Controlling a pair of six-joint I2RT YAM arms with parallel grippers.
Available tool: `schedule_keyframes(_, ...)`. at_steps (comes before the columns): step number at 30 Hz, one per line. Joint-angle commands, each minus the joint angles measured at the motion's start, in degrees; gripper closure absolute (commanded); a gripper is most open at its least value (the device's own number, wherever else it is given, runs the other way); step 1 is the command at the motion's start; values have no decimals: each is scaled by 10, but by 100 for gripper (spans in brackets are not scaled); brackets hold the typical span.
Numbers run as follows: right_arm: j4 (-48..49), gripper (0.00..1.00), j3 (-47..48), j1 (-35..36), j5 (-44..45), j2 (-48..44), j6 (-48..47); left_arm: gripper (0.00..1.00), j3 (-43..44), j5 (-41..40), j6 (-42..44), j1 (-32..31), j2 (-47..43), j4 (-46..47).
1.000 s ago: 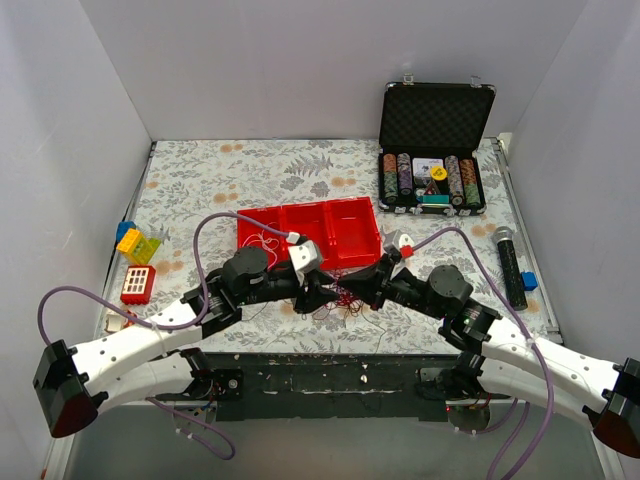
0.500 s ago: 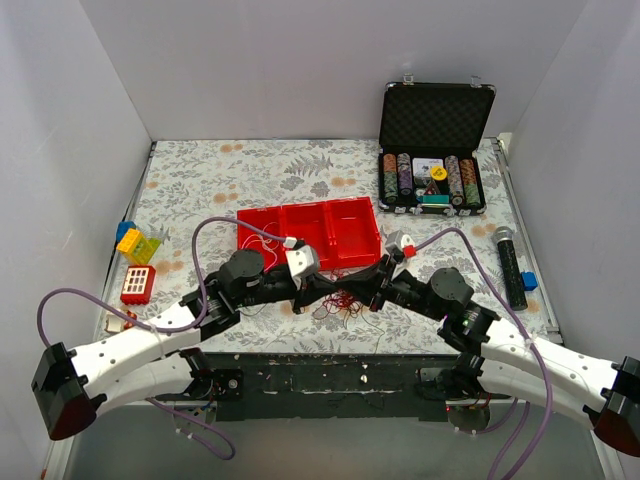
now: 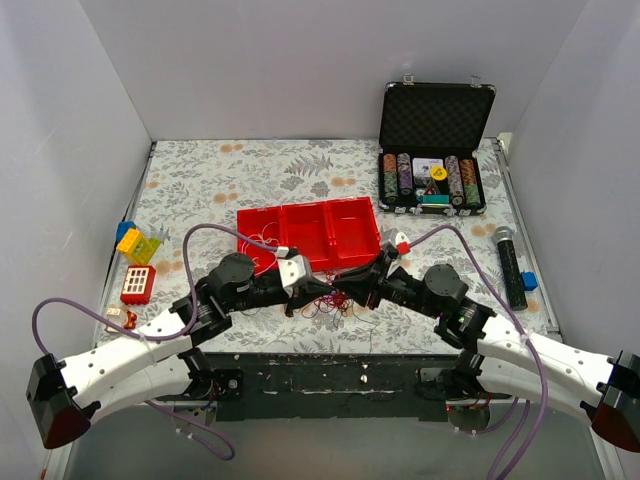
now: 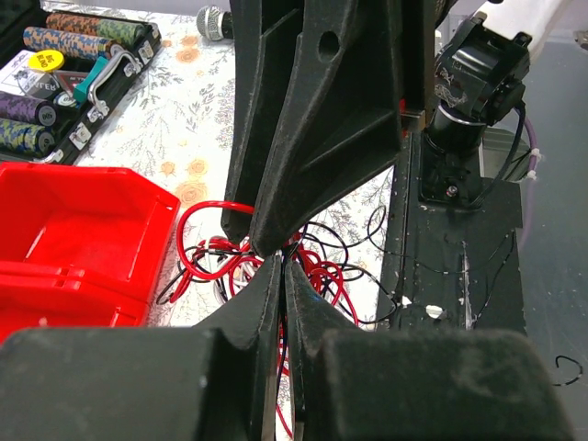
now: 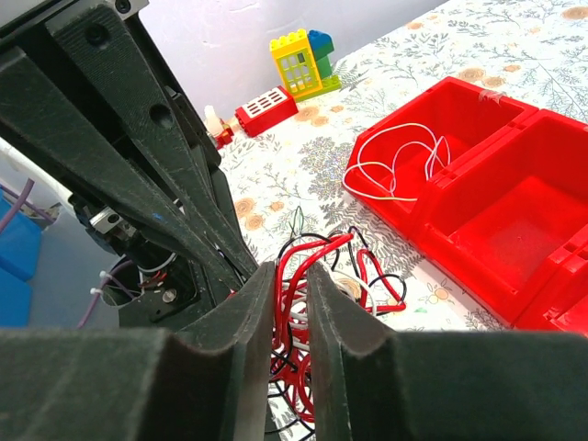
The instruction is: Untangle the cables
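Observation:
The cables [image 3: 331,299] form a loose tangle of red, black and white wires hanging above the floral cloth, just in front of the red tray [image 3: 352,226]. Both grippers meet tip to tip over it. My left gripper [image 3: 322,288] [image 4: 281,262] is shut, and a thin dark strand runs between its fingers. Red and black loops [image 4: 323,272] spread beyond its tips. My right gripper [image 3: 341,290] [image 5: 292,271] stands a little open, with red cables [image 5: 317,250] running through the gap unpinched. A separate white cable [image 5: 393,165] [image 3: 262,240] lies in the tray's left compartment.
An open black case of poker chips [image 3: 433,150] stands at the back right. A black microphone [image 3: 508,262] and a blue block [image 3: 529,281] lie on the right. Toy bricks [image 3: 140,243] and a red brick [image 3: 137,283] lie on the left. A black base plate [image 4: 459,266] borders the near edge.
My left gripper closed on a strand of the tangle. My right gripper, shut before, has parted its jaws slightly. Both grippers and the tangle have shifted a little to the left.

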Motion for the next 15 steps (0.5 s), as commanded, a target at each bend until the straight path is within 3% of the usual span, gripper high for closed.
schedule_keyframes(1,4,72,34,-4,13,2,-1,100,-1,16,26,-1,-27,-4)
schedule_keyframes(15,-1,82,41,-4,14,-8,-3,100,-19,20,60,-2,-53,-20)
